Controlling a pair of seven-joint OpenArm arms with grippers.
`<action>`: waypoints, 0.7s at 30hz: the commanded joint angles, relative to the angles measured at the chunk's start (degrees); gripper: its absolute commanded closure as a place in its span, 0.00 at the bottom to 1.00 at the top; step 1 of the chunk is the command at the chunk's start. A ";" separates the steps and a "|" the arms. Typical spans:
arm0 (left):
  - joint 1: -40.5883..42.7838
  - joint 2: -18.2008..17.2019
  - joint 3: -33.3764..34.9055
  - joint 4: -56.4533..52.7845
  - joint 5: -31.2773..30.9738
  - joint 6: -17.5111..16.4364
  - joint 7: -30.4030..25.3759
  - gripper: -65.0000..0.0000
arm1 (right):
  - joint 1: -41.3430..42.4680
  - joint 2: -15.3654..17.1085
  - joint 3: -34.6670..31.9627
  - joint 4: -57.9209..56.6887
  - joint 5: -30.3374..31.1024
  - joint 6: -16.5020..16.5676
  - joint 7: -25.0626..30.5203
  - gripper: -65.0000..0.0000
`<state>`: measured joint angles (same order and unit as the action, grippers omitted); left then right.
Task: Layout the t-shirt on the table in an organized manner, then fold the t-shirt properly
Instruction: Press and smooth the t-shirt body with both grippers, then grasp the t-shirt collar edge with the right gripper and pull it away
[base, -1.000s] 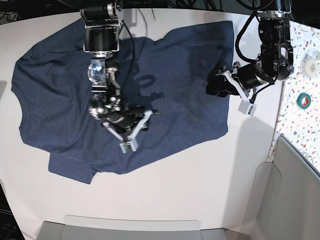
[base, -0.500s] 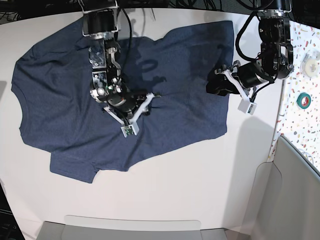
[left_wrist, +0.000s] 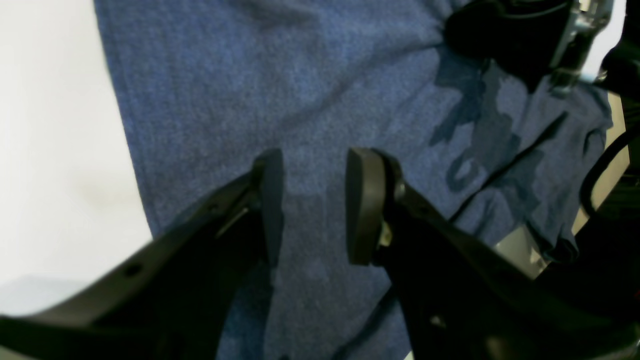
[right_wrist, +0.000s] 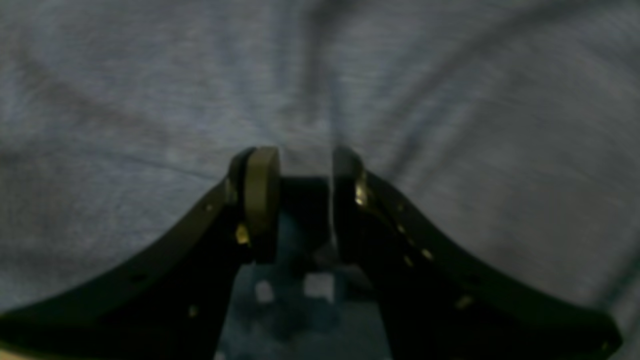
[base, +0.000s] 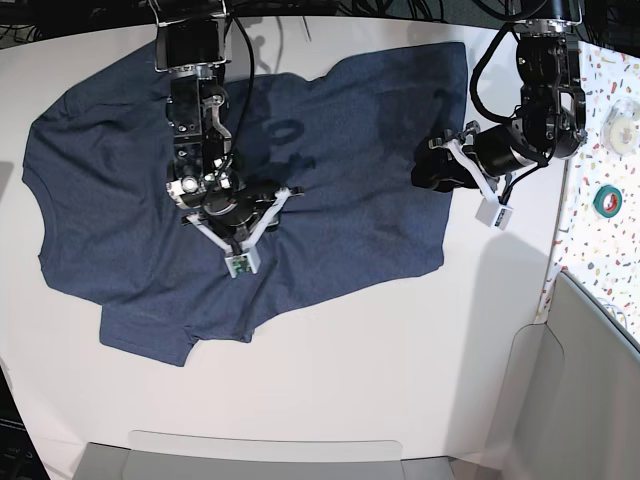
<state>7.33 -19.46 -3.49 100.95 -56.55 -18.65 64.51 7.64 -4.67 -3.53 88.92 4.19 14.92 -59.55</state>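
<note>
The dark navy t-shirt (base: 110, 200) lies spread over the white table (base: 350, 380), body to the right and sleeves to the left. My right gripper (base: 222, 205) is low over the middle of the shirt. In the right wrist view its fingers (right_wrist: 262, 190) are part open over the t-shirt (right_wrist: 125, 75), and creases run out from the right gripper (right_wrist: 304, 170). My left gripper (base: 425, 170) hovers over the shirt's right edge. In the left wrist view the left gripper (left_wrist: 314, 180) is open, with flat t-shirt (left_wrist: 225, 75) under it and bare table (left_wrist: 50, 125) to the left.
A speckled terrazzo strip (base: 590, 250) runs along the right side, carrying a green tape roll (base: 607, 200) and a white roll (base: 622, 128). A grey bin (base: 590, 380) sits at lower right, and a grey panel (base: 265, 450) lines the front edge.
My right gripper has moved up and to the left across the shirt. The shirt's lower right hem has shifted left. The left arm has stayed still.
</note>
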 joint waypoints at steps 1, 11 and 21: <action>-0.34 -0.62 -0.43 1.08 -1.07 -0.38 -0.64 0.70 | 1.90 -1.53 1.11 2.81 0.08 -0.10 1.31 0.71; 0.80 -0.71 -0.43 1.08 -1.07 -0.38 -0.55 0.70 | -6.89 -3.11 22.65 21.80 26.01 0.16 -8.63 0.33; 0.97 -0.80 -0.34 0.99 -1.07 -0.38 -0.55 0.70 | -30.72 2.34 49.20 25.84 62.32 -0.10 -9.15 0.25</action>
<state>8.75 -19.57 -3.49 100.99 -56.73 -18.85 64.55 -23.24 -2.70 45.56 113.73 64.60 14.85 -69.54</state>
